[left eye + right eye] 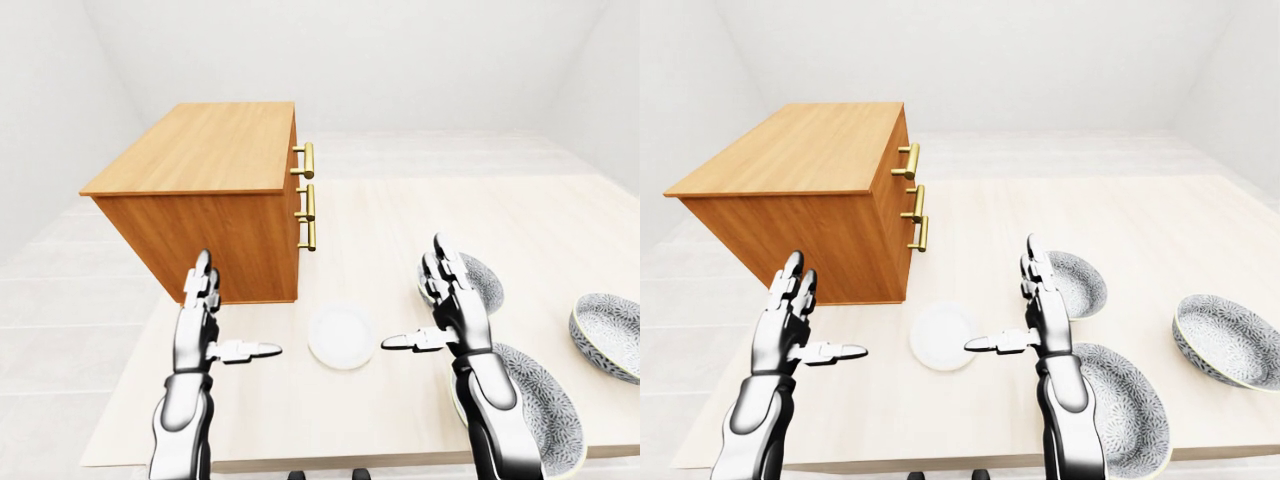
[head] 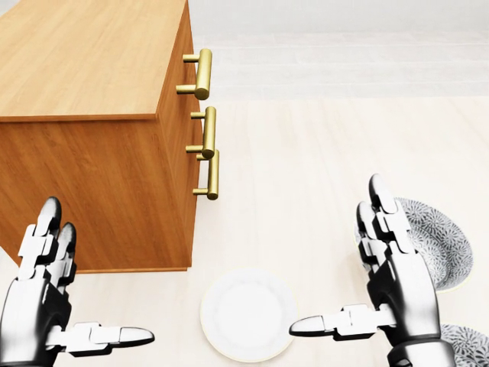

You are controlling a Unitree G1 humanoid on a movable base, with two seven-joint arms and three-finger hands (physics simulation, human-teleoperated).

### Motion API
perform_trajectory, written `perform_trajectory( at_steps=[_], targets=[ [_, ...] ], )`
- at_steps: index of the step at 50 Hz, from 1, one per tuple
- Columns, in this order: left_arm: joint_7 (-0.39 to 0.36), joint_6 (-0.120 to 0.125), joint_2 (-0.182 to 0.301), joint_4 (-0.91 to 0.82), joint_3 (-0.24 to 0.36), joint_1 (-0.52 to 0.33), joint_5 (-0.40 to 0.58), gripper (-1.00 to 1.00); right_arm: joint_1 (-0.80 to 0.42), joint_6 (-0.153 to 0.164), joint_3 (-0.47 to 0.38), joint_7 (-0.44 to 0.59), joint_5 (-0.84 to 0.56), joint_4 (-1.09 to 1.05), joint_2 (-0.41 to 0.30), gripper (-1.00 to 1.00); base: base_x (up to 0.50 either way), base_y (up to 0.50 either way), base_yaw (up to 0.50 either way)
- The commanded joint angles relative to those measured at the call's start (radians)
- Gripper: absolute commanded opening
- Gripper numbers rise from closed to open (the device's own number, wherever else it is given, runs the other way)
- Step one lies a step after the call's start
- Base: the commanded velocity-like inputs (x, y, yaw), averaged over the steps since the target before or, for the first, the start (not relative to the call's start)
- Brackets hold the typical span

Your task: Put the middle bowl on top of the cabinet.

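Three grey patterned bowls lie on the pale table (image 1: 1120,215) at the right of the right-eye view. One bowl (image 1: 1080,282) is just right of my right hand, another bowl (image 1: 1130,410) lies low beside my right forearm, and a third bowl (image 1: 1228,340) sits at the far right. The wooden cabinet (image 1: 205,150) with brass handles (image 1: 306,205) stands at the left, its flat top bare. My left hand (image 1: 240,305) and right hand (image 1: 412,295) hover open over the table, fingers up, thumbs pointing inward, holding nothing.
A small white plate (image 1: 342,335) lies flat on the table between my two hands, below the cabinet's handle side. Pale walls and floor surround the table. The table's near edge runs along the bottom of the eye views.
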Motion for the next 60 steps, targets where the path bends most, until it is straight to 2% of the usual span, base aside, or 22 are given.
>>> perform_trajectory(
  at_steps=[1, 2, 11, 14, 19, 25, 26, 29, 34, 43, 46, 49, 60],
  targets=[
    [-0.016, -0.010, 0.001, -0.011, -0.001, 0.019, -0.004, 1.00, 0.002, 0.000, -0.003, -0.002, -0.001, 0.004, 0.000, 1.00, 0.00, 0.00, 0.00],
    [-0.023, -0.019, 0.001, -0.010, -0.002, 0.021, -0.007, 1.00, 0.002, 0.000, -0.003, -0.002, -0.002, 0.003, 0.000, 1.00, 0.00, 0.00, 0.00],
    [-0.034, -0.029, 0.003, -0.009, 0.011, 0.024, -0.009, 1.00, 0.022, 0.000, -0.025, -0.002, -0.024, -0.056, -0.013, 1.00, 0.00, 0.00, 0.00],
    [-0.040, -0.024, 0.005, -0.016, 0.020, 0.024, -0.014, 1.00, 0.022, 0.000, -0.041, -0.007, -0.056, -0.064, -0.022, 1.00, 0.00, 0.00, 0.00],
    [-0.053, -0.032, 0.009, -0.003, 0.044, 0.018, -0.032, 1.00, -0.006, 0.000, -0.102, -0.006, -0.081, -0.048, -0.041, 1.00, 0.00, 0.00, 0.00],
    [-0.059, -0.025, 0.009, 0.007, 0.050, 0.006, -0.036, 1.00, -0.032, 0.000, -0.154, -0.016, -0.103, -0.065, -0.051, 1.00, 0.00, 0.00, 0.00],
    [-0.061, -0.010, 0.010, 0.003, 0.049, 0.000, -0.039, 1.00, -0.037, 0.000, -0.173, -0.026, -0.135, -0.064, -0.070, 1.00, 0.00, 0.00, 0.00],
    [-0.063, -0.006, 0.009, -0.004, 0.049, 0.000, -0.041, 1.00, -0.052, 0.000, -0.215, -0.013, -0.131, -0.080, -0.085, 1.00, 0.00, 0.00, 0.00],
    [-0.064, -0.027, 0.012, 0.029, 0.047, -0.015, -0.036, 1.00, -0.097, 0.000, -0.310, -0.014, -0.159, -0.061, -0.132, 1.00, 0.00, 0.00, 0.00],
    [-0.052, -0.058, 0.024, 0.107, 0.050, -0.061, -0.040, 1.00, -0.115, 0.000, -0.406, -0.005, -0.245, 0.019, -0.202, 1.00, 0.00, 0.00, 0.00],
    [-0.052, -0.061, 0.027, 0.116, 0.047, -0.066, -0.046, 1.00, -0.112, 0.000, -0.430, -0.006, -0.264, 0.031, -0.205, 1.00, 0.00, 0.00, 0.00],
    [-0.053, -0.061, 0.031, 0.136, 0.048, -0.074, -0.051, 1.00, -0.104, 0.000, -0.446, 0.035, -0.252, 0.039, -0.212, 1.00, 0.00, 0.00, 0.00],
    [-0.054, -0.061, 0.046, 0.188, 0.045, -0.105, -0.061, 1.00, -0.122, 0.000, -0.508, -0.026, -0.361, 0.084, -0.257, 1.00, 0.00, 0.00, 0.00]
  ],
)
